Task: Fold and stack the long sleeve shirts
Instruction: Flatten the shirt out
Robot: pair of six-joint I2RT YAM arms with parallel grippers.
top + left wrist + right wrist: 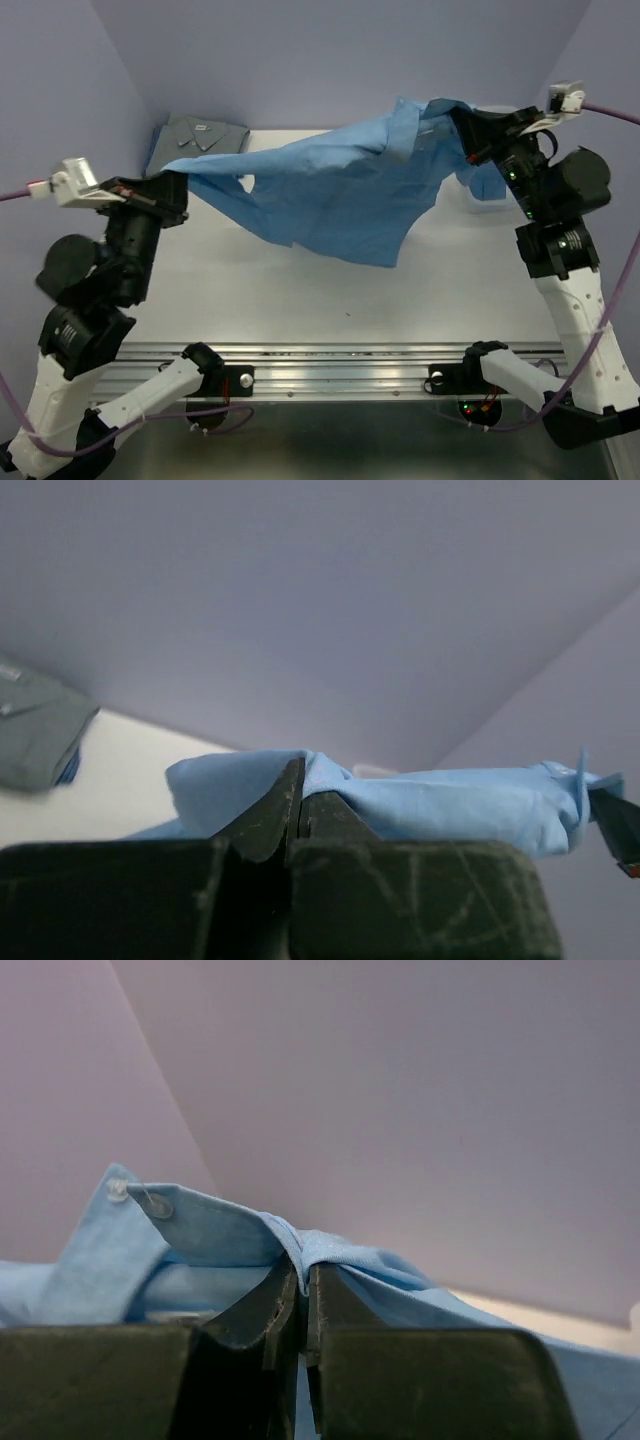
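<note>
The light sky-blue shirt [340,185] hangs in the air above the table, stretched between both grippers. My left gripper [178,185] is shut on its left edge; the pinched fold shows in the left wrist view [240,780]. My right gripper [462,135] is shut on its right end near the collar; a buttoned tab shows in the right wrist view [200,1225]. The duller grey-blue shirt [200,135] lies folded at the back left of the table, collar up; it also shows in the left wrist view [35,730].
The white table [320,290] lies below the hanging shirt. Lilac walls close in the back and both sides. A white object [490,205] sits at the back right, partly hidden by the shirt and right arm. A metal rail [330,365] runs along the near edge.
</note>
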